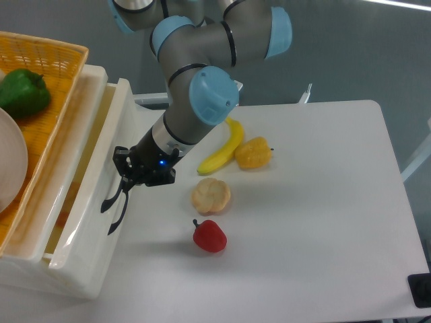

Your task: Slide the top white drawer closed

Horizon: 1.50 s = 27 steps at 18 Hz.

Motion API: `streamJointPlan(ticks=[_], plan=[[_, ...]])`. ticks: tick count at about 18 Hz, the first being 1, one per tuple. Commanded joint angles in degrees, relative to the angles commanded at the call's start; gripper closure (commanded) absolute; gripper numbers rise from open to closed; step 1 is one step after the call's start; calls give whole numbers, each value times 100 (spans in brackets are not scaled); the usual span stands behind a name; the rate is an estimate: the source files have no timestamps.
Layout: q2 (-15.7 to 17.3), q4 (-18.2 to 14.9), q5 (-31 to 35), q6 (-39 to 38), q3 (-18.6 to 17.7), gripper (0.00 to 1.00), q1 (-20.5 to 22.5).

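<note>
The top white drawer [91,202] stands at the left, pulled out a little from the cabinet, its glossy front facing the table. Its curved black handle [113,210] sticks out from that front. My gripper [124,171] is at the drawer front, right above the handle and touching or nearly touching it. Its black fingers merge with the handle in this view, so I cannot tell how the jaws stand. The lower drawer front is hidden.
An orange woven basket [57,64] sits on the cabinet with a green pepper [23,91] and a white plate [10,161]. On the table lie a banana [225,149], a yellow pepper [254,153], a bread roll [211,195] and a red pepper [210,236].
</note>
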Motion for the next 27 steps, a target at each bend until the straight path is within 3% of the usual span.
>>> streamJointPlan(ticks=[17, 20, 23, 27], plan=[[-70, 9, 351, -1, 9, 100, -203], [-62, 18, 878, 61, 131, 99, 156], [-123, 26, 923, 569, 237, 92, 736], [-351, 596, 958, 993, 264, 77, 1457]])
